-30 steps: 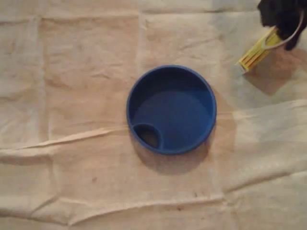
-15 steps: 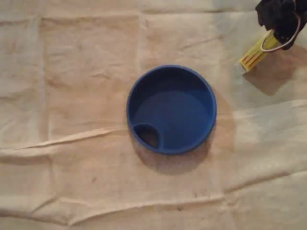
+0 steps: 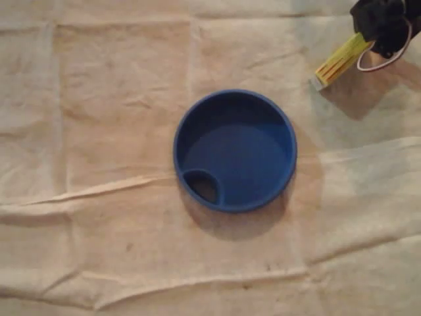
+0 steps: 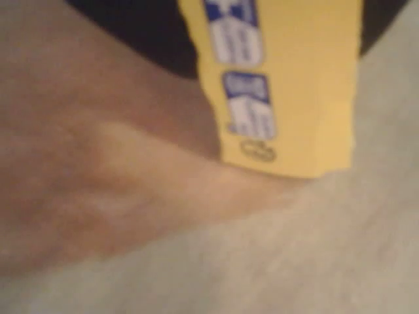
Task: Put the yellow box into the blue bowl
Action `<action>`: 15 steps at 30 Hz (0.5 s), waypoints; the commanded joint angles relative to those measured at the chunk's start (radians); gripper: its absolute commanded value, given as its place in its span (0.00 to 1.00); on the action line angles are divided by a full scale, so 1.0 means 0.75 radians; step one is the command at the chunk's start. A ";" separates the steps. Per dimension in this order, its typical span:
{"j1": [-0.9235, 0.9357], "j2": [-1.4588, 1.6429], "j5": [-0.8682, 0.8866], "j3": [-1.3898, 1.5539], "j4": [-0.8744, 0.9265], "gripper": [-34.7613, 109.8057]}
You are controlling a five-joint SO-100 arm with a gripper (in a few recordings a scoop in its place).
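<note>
A creased beige cloth (image 3: pixel 118 99) carries the blue bowl (image 3: pixel 235 150) near its middle.

Wrist view: I see print on yellow box (image 4: pixel 304 91). Two blue blocks (image 4: pixel 247 104) down its face, white marks inside, too blurred for me to read. Small dark oval outline (image 4: pixel 256 151) under them, no letters legible. Overhead view: same box (image 3: pixel 339 60) too small, no text I can read.
</note>
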 commanded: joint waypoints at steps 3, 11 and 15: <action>0.020 0.135 0.008 -0.076 0.027 0.24; 0.008 0.485 0.006 -0.078 0.200 0.24; 0.018 0.616 0.012 -0.078 0.282 0.24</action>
